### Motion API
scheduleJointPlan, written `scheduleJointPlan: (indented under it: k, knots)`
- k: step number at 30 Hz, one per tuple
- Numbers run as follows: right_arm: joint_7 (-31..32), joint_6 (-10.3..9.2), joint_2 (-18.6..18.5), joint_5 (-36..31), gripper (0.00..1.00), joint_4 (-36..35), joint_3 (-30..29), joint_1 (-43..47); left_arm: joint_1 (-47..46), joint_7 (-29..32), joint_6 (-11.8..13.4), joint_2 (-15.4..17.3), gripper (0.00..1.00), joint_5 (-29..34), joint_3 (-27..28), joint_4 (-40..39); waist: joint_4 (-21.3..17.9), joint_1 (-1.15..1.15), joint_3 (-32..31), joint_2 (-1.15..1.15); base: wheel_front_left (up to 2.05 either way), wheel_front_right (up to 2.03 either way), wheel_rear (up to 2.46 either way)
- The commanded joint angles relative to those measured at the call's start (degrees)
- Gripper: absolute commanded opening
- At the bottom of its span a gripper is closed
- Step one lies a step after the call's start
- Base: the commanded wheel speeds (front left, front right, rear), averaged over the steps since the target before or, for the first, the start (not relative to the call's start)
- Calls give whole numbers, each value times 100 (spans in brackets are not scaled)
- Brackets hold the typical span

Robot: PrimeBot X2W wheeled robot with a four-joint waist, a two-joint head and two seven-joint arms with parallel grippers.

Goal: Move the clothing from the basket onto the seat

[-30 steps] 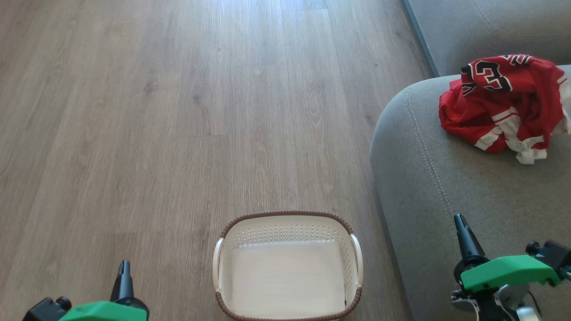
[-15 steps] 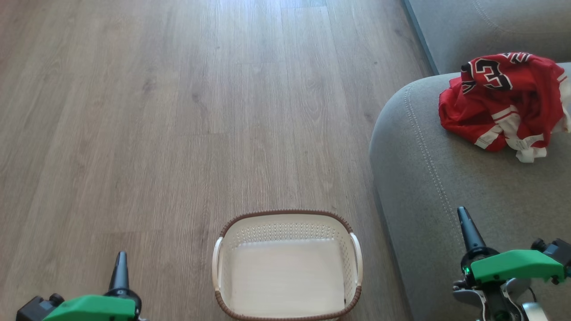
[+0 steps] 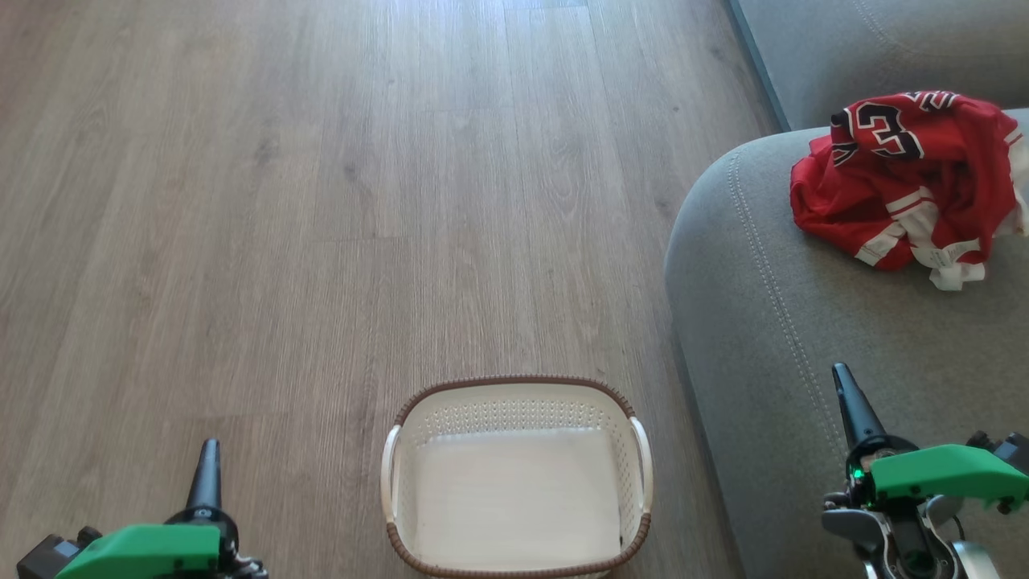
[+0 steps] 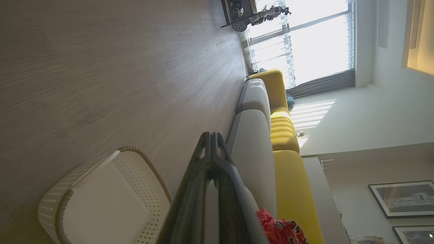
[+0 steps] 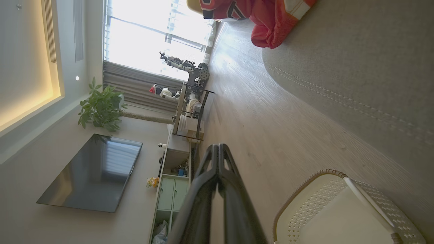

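The red clothing (image 3: 904,185) with white trim and black numerals lies crumpled on the grey seat (image 3: 804,338) at the right. It also appears in the left wrist view (image 4: 281,230) and the right wrist view (image 5: 261,17). On the wooden floor at bottom centre stands the cream basket (image 3: 517,386) with its brown rim, holding nothing. My left gripper (image 3: 209,450) is shut at the lower left, well left of the basket. Over the seat's front part my right gripper (image 3: 842,376) is shut, with nothing in it, far below the clothing.
Wooden floor (image 3: 321,201) stretches ahead and to the left. A second grey cushion (image 3: 868,48) lies beyond the seat. Yellow sofa sections (image 4: 288,162) adjoin the grey ones. A TV (image 5: 91,173), a cabinet (image 5: 173,193), a plant (image 5: 101,108) and a shelf rack (image 5: 193,112) line the far wall.
Both grippers have moved slightly up in the head view, the right one also drifting right. The whole picture has shifted slightly. Clothing and basket lie as before.
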Motion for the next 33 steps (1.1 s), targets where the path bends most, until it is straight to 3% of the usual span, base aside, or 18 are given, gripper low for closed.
scheduleJointPlan:
  k: [1, 25, 33]
  knots:
    - [58, 38, -82, 199, 0, -208, 79, -335, -328, 54, -77, 10, 0, -147, 269, -222, -2, 0, 4, 0, 0, 0, 0]
    - [260, 47, -164, 1861, 0, -217, 51, -540, -524, 445, -445, -243, 0, -1312, 835, -304, -27, 0, 60, 0, 0, 0, 0]
    - [237, 47, -188, 1904, 0, -220, 82, -539, -526, 451, -448, -247, 0, -1320, 843, -305, -28, 0, 60, 0, 0, 0, 0]
